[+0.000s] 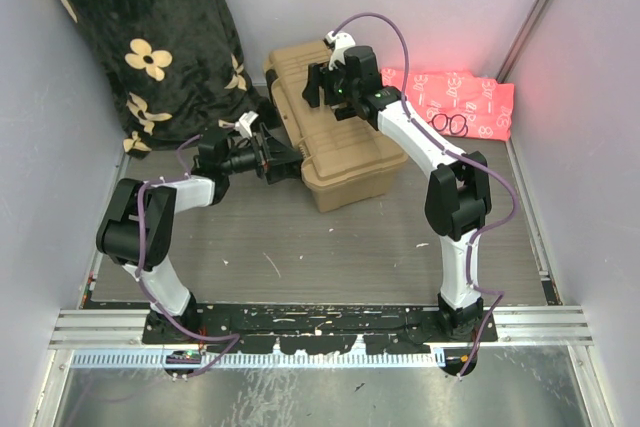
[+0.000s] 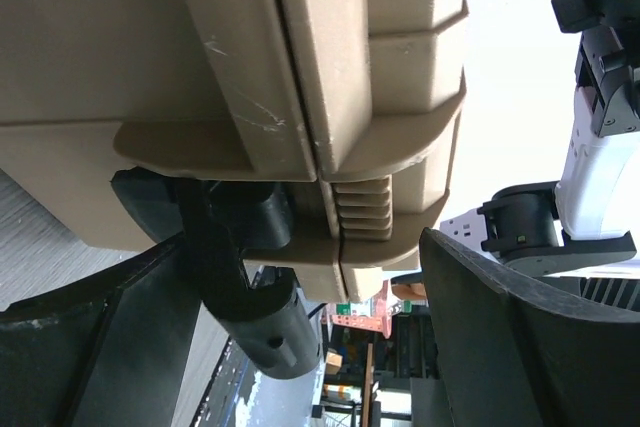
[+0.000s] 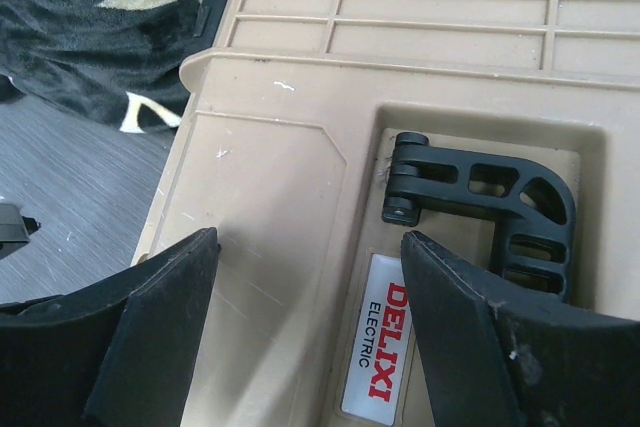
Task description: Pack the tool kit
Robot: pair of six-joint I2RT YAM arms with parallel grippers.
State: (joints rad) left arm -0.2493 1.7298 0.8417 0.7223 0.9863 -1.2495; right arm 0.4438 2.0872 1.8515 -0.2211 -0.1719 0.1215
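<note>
Tabletop (image 1: 330, 257): grey wood-grain, with pale walls on three sides. A blanket (image 1: 150, 37) is heaped at the far left and a cloth (image 1: 460, 97) lies at the far right.
Toolbox (image 1: 340, 147): mid-tabletop and set askew, its far corner just beside the blanket.
Lid (image 3: 450, 7): down on the body, with the handle (image 3: 490, 202) folded flat in its recess. The contents are hidden.
Latch (image 2: 245, 297): black, at the seam on the left long side. It appears to hang away from the lid, so it is probably not fastened.
Left jaws: spread wide, one on each side of the latch, gripping nothing.
Right jaws: spread apart over the lid beside the handle, holding nothing. Whether they touch the lid cannot be told.
Step in hand: judged to be fastening the latch, with packing otherwise near its end.
Doing it well: press the lid flat with the right jaws so the seam closes fully. Then swing the latch squarely along its hinge arc with the left jaws, not sideways.
Risk: the toolbox may slide on the smooth tabletop under a sideways push, so downward pressure should be held throughout.
</note>
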